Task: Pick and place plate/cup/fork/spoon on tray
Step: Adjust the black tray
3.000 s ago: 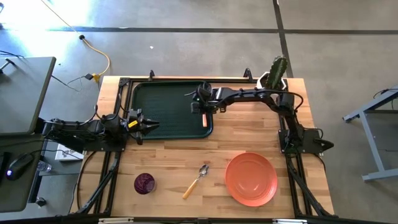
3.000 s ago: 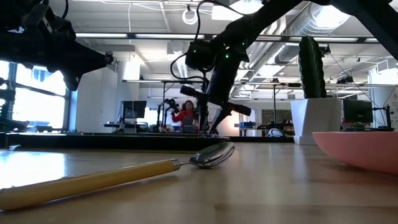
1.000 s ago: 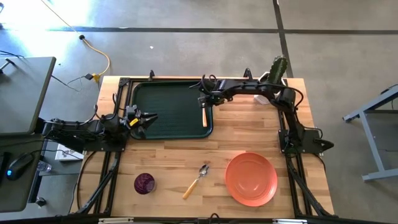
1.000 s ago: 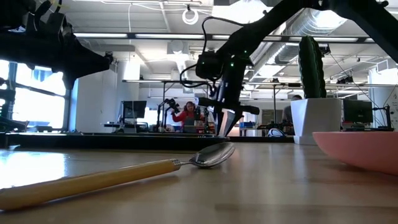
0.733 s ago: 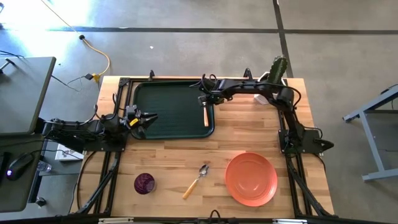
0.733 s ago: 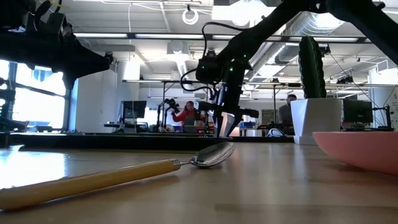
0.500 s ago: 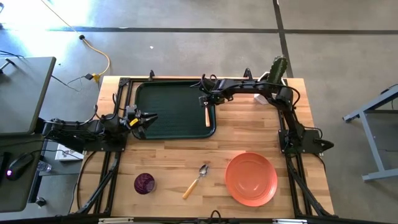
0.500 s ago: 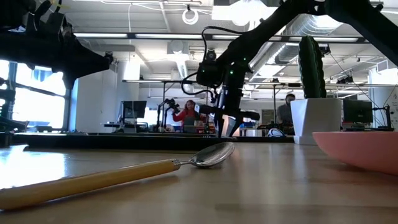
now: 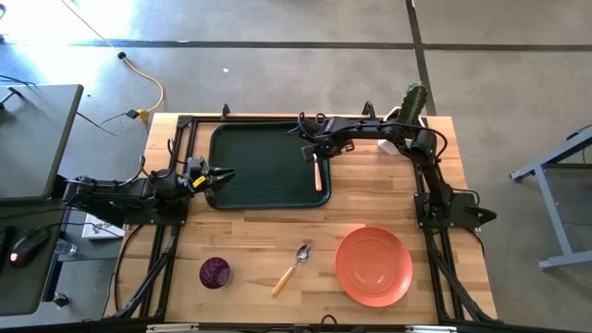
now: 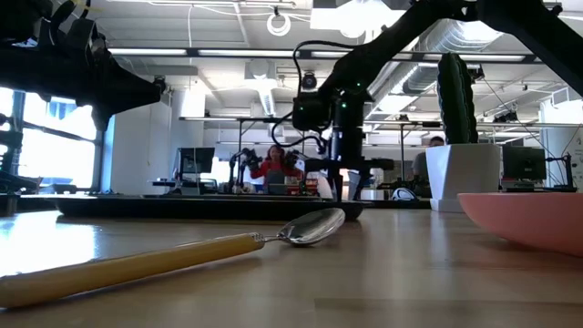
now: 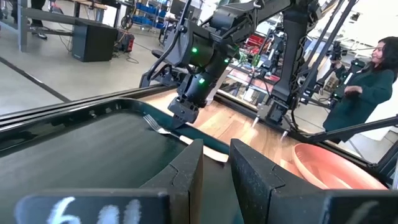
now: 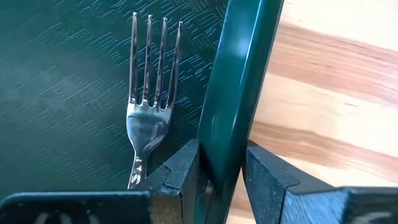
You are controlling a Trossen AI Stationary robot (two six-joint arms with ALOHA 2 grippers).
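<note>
The dark green tray [image 9: 264, 166] lies flat on the far half of the table. The fork [image 9: 317, 173] lies in it along its right rim, with the tines [image 12: 149, 62] toward the far edge. My right gripper [image 9: 319, 148] is shut on that rim. My left gripper [image 9: 225, 174] hovers over the tray's left end, its fingers [image 11: 186, 171] a narrow gap apart and empty. The spoon [image 9: 291, 268], the purple cup [image 9: 215, 273] and the salmon plate [image 9: 373, 266] rest on the near part of the table. My right gripper pinches the tray's right rim [image 12: 230, 93] near its far right corner. One finger [image 12: 180, 171] is inside the tray beside the fork and the other [image 12: 267, 180] is outside over the wood. The fingers come from above, pointing down. The tray stays on the table.
A white pot with a cactus [image 9: 409, 106] stands at the far right corner, close behind my right arm. Bare wood lies between the tray and the near row of tableware. In the low view the spoon [image 10: 182, 255] and the plate's rim [image 10: 528, 219] are closest.
My right gripper has moved toward the table's right edge, still shut on the rim. The tray has slid right along the table with it, and the fork has ridden along inside. My left gripper has kept still, so the tray's left end has drawn closer under it.
</note>
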